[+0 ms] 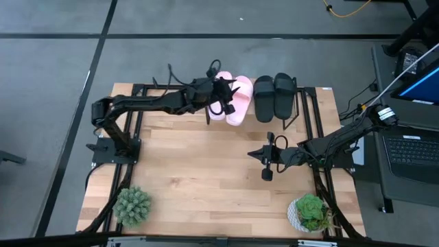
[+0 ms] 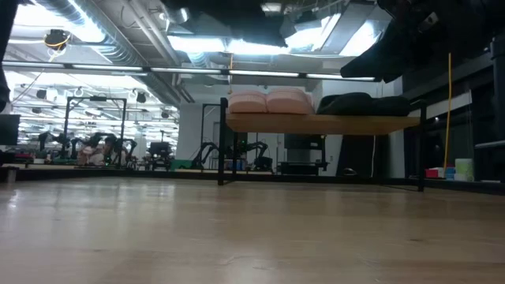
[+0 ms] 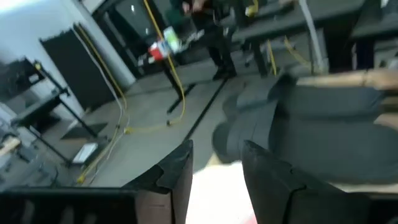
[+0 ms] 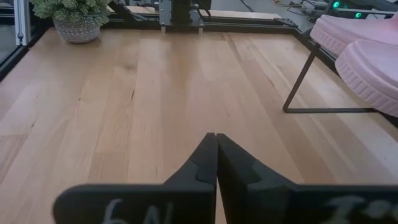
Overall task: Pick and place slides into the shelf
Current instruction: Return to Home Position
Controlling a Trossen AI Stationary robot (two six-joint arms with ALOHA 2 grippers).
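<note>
Two pale pink slides and two black slides lie side by side, soles down, on the shelf at the table's far edge. In the low view the pink pair sits left of the black pair. My left gripper hovers open just above the pink slides; its wrist view shows pink between the fingers and the black slides beyond. My right gripper is shut over the table's middle right, apart from everything; its fingertips meet.
Potted plants stand at the near left corner and near right corner. The shelf's thin black side frame stands on the tabletop. Bare wood lies between the shelf and the plants. A laptop sits off the table's right.
</note>
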